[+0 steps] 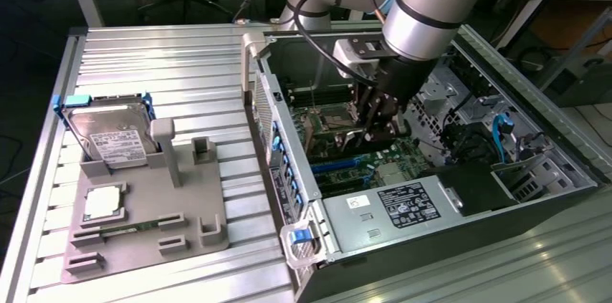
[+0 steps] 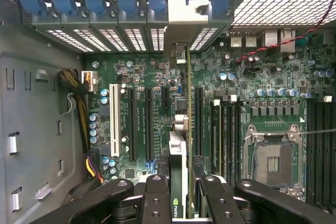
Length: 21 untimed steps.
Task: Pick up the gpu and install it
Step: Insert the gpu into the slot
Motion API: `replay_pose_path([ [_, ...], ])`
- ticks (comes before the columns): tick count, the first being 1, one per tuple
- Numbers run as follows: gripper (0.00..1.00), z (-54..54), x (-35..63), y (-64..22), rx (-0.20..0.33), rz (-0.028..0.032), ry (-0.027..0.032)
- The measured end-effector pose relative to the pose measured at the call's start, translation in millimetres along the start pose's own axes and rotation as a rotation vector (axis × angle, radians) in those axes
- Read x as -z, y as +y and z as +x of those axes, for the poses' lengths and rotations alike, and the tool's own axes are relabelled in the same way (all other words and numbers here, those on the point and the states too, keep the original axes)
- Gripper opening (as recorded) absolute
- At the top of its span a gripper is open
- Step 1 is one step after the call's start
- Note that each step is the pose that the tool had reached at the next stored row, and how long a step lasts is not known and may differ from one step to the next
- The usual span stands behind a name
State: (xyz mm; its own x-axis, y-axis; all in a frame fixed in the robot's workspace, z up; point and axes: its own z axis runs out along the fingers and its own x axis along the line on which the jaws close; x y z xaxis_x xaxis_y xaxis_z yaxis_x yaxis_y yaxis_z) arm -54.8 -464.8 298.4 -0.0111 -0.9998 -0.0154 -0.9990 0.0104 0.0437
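Inside the open computer case (image 1: pixel 287 138), my gripper (image 1: pixel 375 130) is shut on the gpu (image 1: pixel 368 140), a dark card held edge-down just above the green motherboard (image 1: pixel 330 145). In the wrist view the gpu (image 2: pixel 188 103) shows edge-on between the black fingers (image 2: pixel 156 198). Its silver end bracket (image 2: pixel 178 51) reaches the row of rear slot covers. The card runs along a long black expansion slot (image 2: pixel 198 119); I cannot tell whether it is seated. The gripper (image 2: pixel 184 200) clamps the card from both sides.
A grey parts tray (image 1: pixel 143 246) at the exterior view's left holds a hard drive (image 1: pixel 110 138) standing upright, a processor (image 1: pixel 103 203) and a memory stick (image 1: pixel 120 230). Blue latches (image 1: pixel 301 235) line the case edge. A white slot (image 2: pixel 113 124), processor socket (image 2: pixel 273 163) and cables (image 2: pixel 79 93) surround the card.
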Motion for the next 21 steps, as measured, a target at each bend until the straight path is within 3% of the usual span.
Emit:
replay_pose_path([
  [21,0.27,0.1,-8.9,-0.4,-0.001,0.0000,0.0000],
])
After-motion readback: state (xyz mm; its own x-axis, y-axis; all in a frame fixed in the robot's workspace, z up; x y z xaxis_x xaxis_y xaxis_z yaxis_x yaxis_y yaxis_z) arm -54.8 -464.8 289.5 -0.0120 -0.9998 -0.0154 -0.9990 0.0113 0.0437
